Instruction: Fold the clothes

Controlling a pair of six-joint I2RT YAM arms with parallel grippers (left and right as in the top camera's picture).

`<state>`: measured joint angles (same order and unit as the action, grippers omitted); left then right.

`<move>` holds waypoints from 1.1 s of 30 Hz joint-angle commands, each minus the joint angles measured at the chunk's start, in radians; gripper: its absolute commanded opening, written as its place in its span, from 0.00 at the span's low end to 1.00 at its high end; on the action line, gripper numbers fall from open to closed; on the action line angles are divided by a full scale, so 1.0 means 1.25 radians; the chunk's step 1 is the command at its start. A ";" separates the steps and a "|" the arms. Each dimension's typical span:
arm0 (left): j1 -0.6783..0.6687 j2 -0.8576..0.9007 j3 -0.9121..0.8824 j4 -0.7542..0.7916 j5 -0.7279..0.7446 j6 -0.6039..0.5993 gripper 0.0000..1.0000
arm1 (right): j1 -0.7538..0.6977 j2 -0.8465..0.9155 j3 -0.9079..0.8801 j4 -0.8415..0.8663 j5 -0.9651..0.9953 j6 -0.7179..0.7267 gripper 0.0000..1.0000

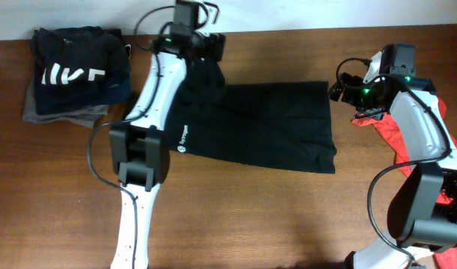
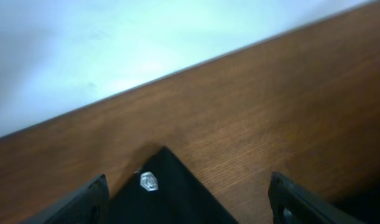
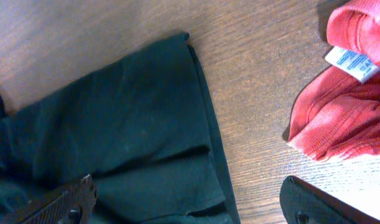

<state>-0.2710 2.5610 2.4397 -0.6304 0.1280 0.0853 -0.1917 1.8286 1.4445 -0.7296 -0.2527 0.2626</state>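
Observation:
A black garment (image 1: 265, 127) lies spread flat across the middle of the table, one part reaching up to the far edge. My left gripper (image 1: 211, 46) is open at that far part; the left wrist view shows a black corner with a small clear tag (image 2: 148, 181) between the open fingers (image 2: 190, 214). My right gripper (image 1: 340, 88) is open just right of the garment's upper right corner; the right wrist view shows the garment's folded edge (image 3: 205, 143) between its fingers (image 3: 190, 208). A red garment (image 1: 393, 134) lies crumpled at the right, also seen in the right wrist view (image 3: 345, 112).
A stack of folded dark and grey clothes (image 1: 75, 71) sits at the far left corner. The table's back edge meets a white wall (image 2: 115, 43) right behind the left gripper. Bare wood lies along the front of the table (image 1: 273, 217).

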 commanded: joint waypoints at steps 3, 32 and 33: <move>0.009 0.074 0.010 0.020 -0.046 0.035 0.82 | 0.007 0.009 0.011 -0.016 0.002 -0.019 0.99; 0.009 0.151 0.009 0.043 -0.074 0.035 0.41 | 0.007 0.009 0.011 -0.017 0.042 -0.018 0.99; 0.009 0.151 0.009 0.043 -0.074 0.035 0.34 | 0.007 0.010 0.011 -0.005 0.044 -0.018 0.99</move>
<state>-0.2615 2.7346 2.4397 -0.5808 0.0437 0.1173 -0.1917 1.8324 1.4445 -0.7563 -0.2359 0.2497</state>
